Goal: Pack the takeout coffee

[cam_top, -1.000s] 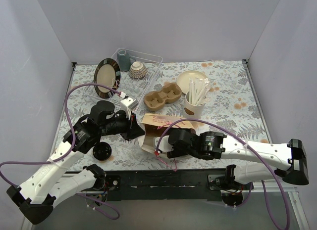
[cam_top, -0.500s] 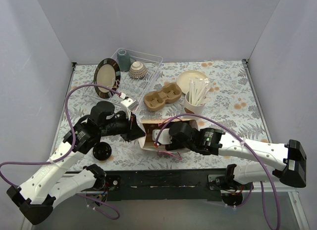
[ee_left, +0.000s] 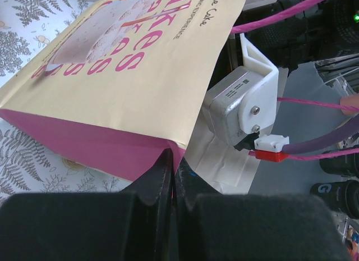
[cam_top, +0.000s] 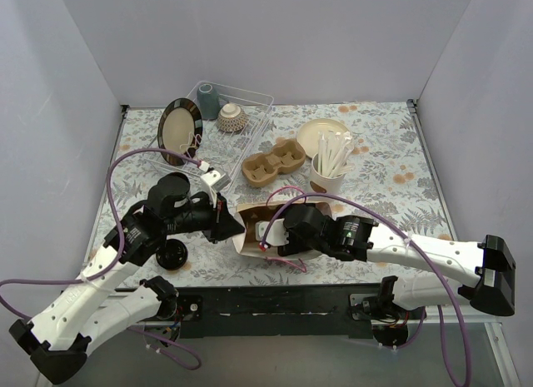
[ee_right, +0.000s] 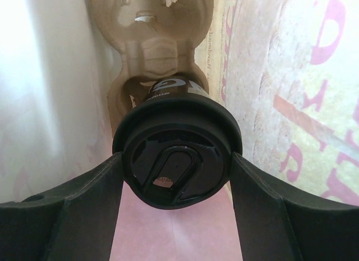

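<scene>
The paper bag with pink lettering [cam_top: 252, 210] stands upright with its mouth held open; it also fills the left wrist view [ee_left: 129, 76]. My left gripper [cam_top: 226, 221] is shut on the bag's edge, the fingers [ee_left: 160, 174] pinching the pink fold. My right gripper [cam_top: 273, 237] reaches into the bag and holds a takeout coffee cup [ee_right: 176, 143] by its black lid. The cup's base is at a pocket of the cardboard carrier [ee_right: 151, 42] inside the bag. A round black-lidded object [cam_top: 172, 255] lies left of the bag; I cannot tell whether it is a cup or a loose lid.
A second cardboard carrier [cam_top: 273, 162] and a white cup of utensils [cam_top: 327, 175] stand behind the bag. A cream plate [cam_top: 323, 133] is at the back. A clear rack [cam_top: 250, 104] holds a dark plate [cam_top: 177, 131], a grey cup [cam_top: 207, 100] and a patterned bowl [cam_top: 231, 116].
The bag's mouth went from partly open to wider open. My right gripper moved left and deeper into the bag with the cup. My left gripper stayed on the bag's edge.
</scene>
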Controlling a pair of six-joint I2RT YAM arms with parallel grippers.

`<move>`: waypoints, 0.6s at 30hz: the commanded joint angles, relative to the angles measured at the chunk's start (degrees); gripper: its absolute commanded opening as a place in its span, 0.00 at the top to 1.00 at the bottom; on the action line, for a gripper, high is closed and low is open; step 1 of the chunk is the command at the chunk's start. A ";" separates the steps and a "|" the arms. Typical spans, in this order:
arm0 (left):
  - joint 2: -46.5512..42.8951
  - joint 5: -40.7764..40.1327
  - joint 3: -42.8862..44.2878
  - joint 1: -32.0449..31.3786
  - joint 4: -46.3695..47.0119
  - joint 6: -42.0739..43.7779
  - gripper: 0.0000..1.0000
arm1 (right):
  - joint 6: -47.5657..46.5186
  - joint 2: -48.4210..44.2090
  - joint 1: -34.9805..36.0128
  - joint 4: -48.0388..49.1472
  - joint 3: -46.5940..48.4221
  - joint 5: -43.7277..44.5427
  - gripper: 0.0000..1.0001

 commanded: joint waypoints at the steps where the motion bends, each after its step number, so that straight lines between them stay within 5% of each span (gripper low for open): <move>1: -1.47 2.22 0.25 -0.06 2.77 1.96 1.00 | -1.25 -1.15 0.03 -0.01 -1.95 -1.38 0.62; 18: -1.65 7.05 -3.36 -0.06 6.11 10.05 1.00 | -4.07 -2.56 -0.05 1.22 -1.25 -4.28 0.61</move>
